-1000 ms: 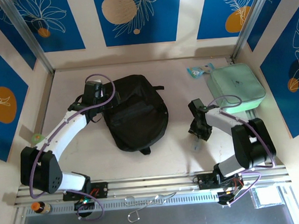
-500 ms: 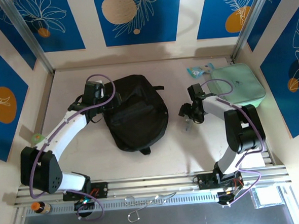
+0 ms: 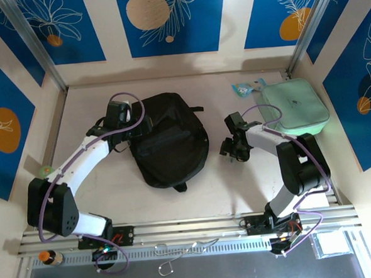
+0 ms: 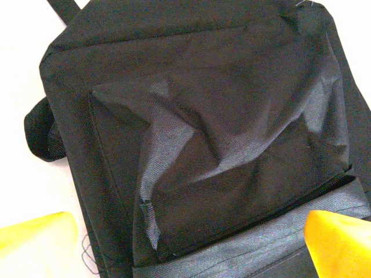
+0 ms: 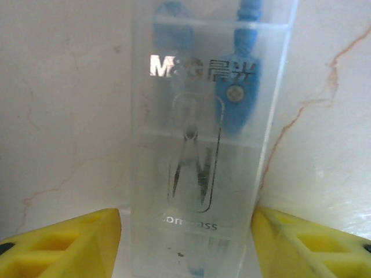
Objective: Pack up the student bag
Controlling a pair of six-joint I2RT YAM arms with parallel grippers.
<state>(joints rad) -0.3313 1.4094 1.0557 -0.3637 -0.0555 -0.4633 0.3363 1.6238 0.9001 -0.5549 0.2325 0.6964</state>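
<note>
The student bag (image 3: 170, 140) is lying flat around the middle of the table (image 3: 195, 195), and I can't spot an open zip from here. My left gripper (image 4: 185, 243) is spread wide at its left edge, one finger over fabric and one over bare tabletop, gripping nothing. My guess is it's parked there to work the bag open. My right gripper (image 5: 185, 231) is closing on a clear compass case (image 5: 203, 145) just right of the bag, lying lengthwise so it should slide in easily. The mint-green case (image 3: 295, 113) sits well off right by the wall. There's plenty of bare table in front.
</note>
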